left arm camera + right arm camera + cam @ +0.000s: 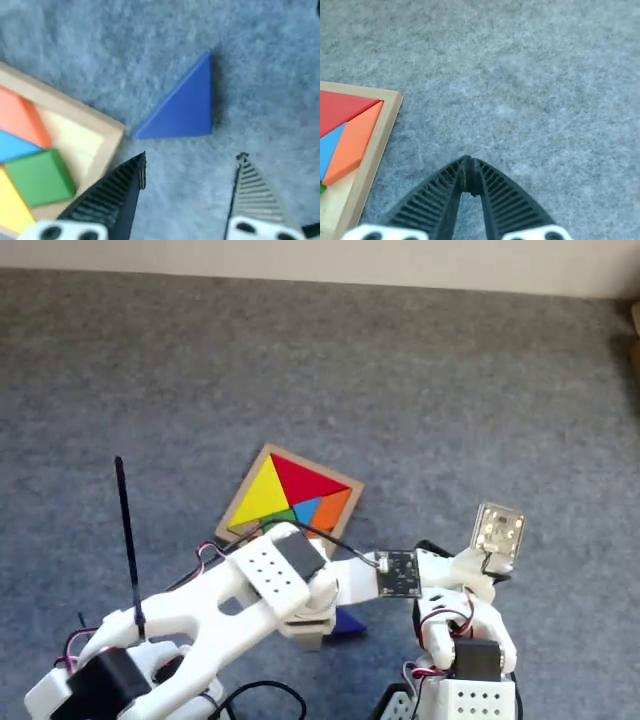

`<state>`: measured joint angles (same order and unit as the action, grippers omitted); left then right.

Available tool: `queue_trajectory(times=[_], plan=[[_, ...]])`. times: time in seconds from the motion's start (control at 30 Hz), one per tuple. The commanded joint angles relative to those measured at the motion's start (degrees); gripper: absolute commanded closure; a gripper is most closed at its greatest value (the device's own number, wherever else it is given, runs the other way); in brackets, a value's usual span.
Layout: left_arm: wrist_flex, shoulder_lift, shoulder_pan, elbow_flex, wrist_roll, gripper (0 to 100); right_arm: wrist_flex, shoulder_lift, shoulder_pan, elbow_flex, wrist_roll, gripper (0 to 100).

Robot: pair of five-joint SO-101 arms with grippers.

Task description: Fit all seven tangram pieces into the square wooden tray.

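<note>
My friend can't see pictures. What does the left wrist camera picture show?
A dark blue triangle lies on the grey carpet just outside a corner of the wooden tray, with the left gripper open near it. The tray holds a green square and other coloured pieces.

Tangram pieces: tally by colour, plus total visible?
yellow piece: 1
red piece: 1
orange piece: 1
light blue piece: 1
green piece: 1
dark blue piece: 1, on the carpet outside the tray
Total: 6 visible
</note>
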<state>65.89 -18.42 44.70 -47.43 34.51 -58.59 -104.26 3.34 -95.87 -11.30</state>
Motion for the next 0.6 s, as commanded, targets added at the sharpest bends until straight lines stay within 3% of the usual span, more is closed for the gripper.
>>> queue_trajectory(times=[0.0, 0.17, 0.43, 0.57], plan=[[-3.16, 2.51, 1.19, 1.71, 4.66, 73, 1.63, -1.01, -1.01, -6.90, 0.79, 99.0], [-7.30, 6.11, 1.19, 2.15, 4.57, 73, 1.71, -1.01, -4.18, -6.81, 0.62, 99.0], [-7.47, 6.11, -0.84, 2.24, 4.48, 73, 5.23, -1.01, -10.68, -7.16, 0.97, 99.0], [-7.47, 4.44, -1.54, 2.15, 4.48, 73, 5.23, -1.01, -12.62, -7.16, 6.24, 99.0]])
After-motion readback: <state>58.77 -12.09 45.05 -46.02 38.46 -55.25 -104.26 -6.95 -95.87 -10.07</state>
